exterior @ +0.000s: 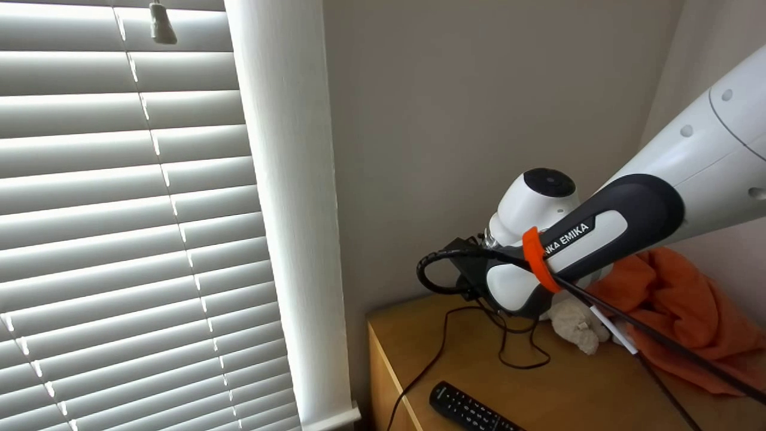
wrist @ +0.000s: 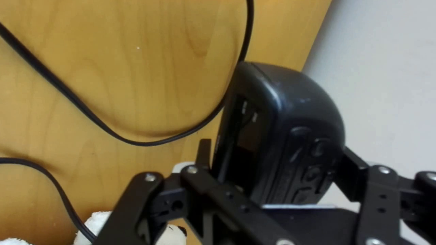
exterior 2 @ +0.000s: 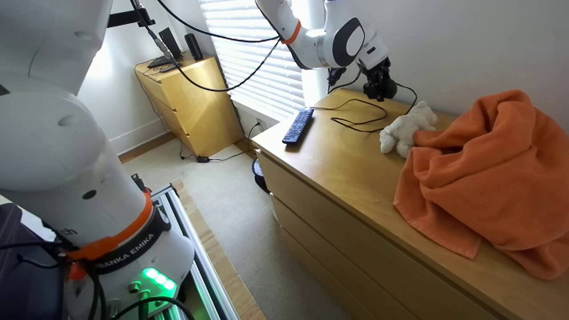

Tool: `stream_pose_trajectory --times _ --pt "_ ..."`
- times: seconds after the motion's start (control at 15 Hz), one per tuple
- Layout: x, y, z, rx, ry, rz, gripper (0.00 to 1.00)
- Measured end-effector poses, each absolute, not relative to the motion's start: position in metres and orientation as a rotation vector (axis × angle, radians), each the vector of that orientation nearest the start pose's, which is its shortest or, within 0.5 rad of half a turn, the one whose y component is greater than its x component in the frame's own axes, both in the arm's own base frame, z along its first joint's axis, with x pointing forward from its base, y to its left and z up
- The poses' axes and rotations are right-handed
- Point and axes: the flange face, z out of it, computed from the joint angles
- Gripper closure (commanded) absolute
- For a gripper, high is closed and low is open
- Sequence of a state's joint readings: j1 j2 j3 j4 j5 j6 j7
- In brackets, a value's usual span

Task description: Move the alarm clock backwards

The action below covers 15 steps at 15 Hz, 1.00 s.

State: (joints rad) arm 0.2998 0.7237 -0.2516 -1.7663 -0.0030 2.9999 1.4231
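Observation:
The alarm clock (wrist: pixel 282 129) is black and dome-like, with a dark display on one face and buttons on top. In the wrist view it sits tilted between my gripper's fingers (wrist: pixel 277 154), one at the display face and one against the rounded back. My gripper (exterior 2: pixel 378 84) looks shut on it. In an exterior view the clock (exterior 2: pixel 391 90) shows as a dark round shape at the gripper, by the wall. I cannot tell whether its underside touches the dresser top. In an exterior view the arm (exterior: pixel 538 239) hides it. Its thin black cord (wrist: pixel 136 143) trails in loops.
The wooden dresser (exterior 2: pixel 346 164) stands against the wall. A white plush toy (exterior 2: pixel 406 129) lies near the gripper, beside an orange towel (exterior 2: pixel 484 186). A black remote control (exterior 2: pixel 298 126) lies near the dresser's edge, towards the window blinds (exterior: pixel 137 239).

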Motion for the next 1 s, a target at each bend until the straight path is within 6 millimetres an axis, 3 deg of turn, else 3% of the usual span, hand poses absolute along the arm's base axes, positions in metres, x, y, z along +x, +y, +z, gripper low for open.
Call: stream_pose_trajectory --times 0.47,1.0 --pt "0.709 0.077 0.210 -2.299 1.562 -0.656 0.43" --pt "0.721 0.043 0.175 -2.315 1.622 -0.694 0.43"
